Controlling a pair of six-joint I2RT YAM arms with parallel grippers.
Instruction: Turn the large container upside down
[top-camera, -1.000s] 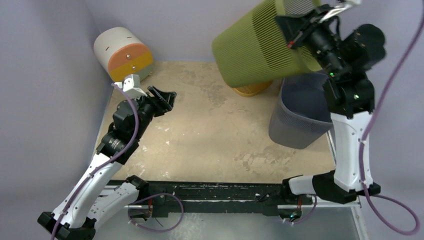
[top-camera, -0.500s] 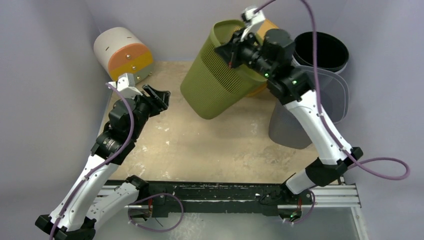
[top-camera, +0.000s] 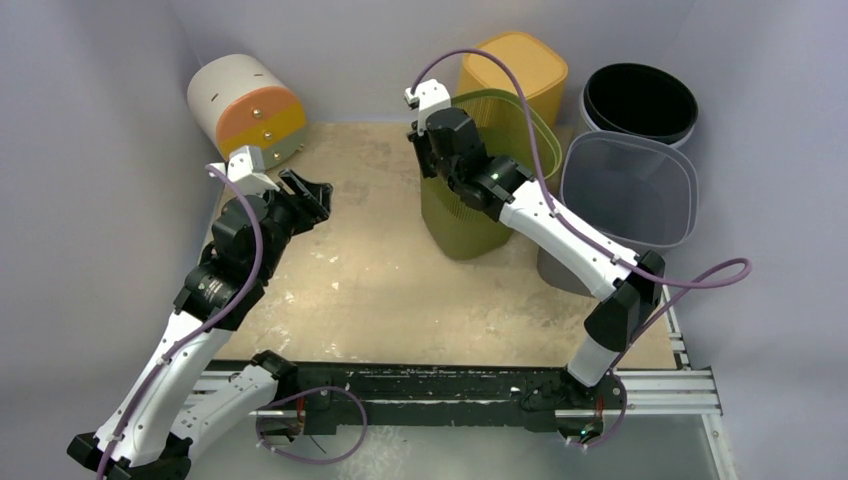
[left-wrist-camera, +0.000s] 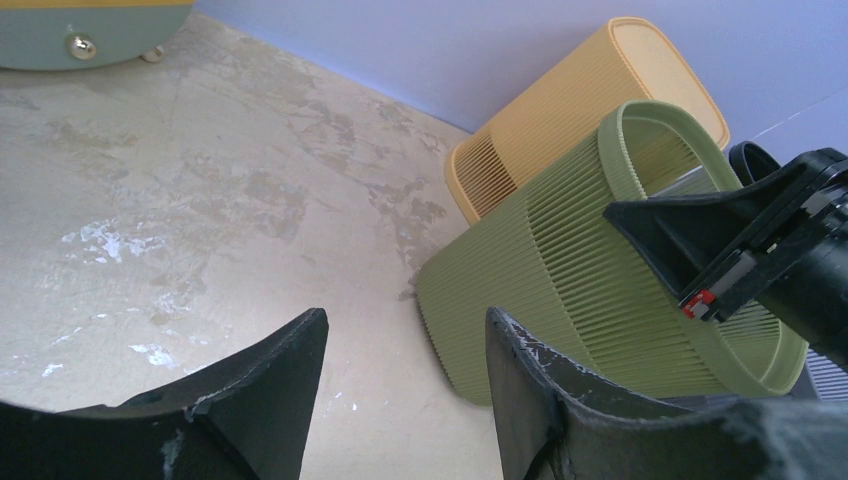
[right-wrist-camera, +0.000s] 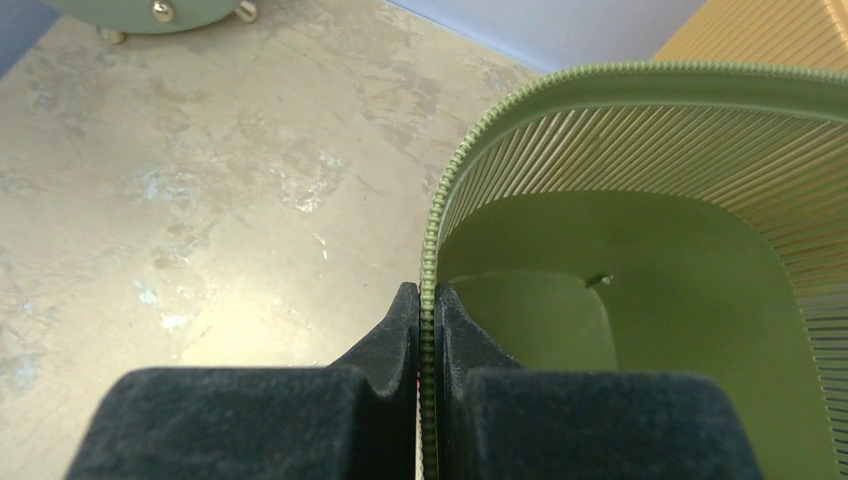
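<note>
The large green ribbed container (top-camera: 462, 225) stands on the table at centre back with its open mouth up. My right gripper (top-camera: 432, 160) is shut on its left rim; in the right wrist view the jaws (right-wrist-camera: 428, 300) pinch the beaded green rim (right-wrist-camera: 640, 75), with the container's inside floor below. My left gripper (top-camera: 318, 195) is open and empty, to the left of the container and apart from it. The left wrist view shows its gripper (left-wrist-camera: 405, 330) with the jaws spread and the green container (left-wrist-camera: 590, 290) beyond them.
A yellow ribbed bin (top-camera: 515, 65) stands right behind the green one. A grey bin (top-camera: 628, 190) and a black bin (top-camera: 640, 100) stand at the right. A white and orange cylinder (top-camera: 245, 105) lies at the back left. Purple walls enclose the table.
My right arm swung the green container from high at the back right, down and to the left, turning it mouth up onto the table. The left arm barely shifted.
</note>
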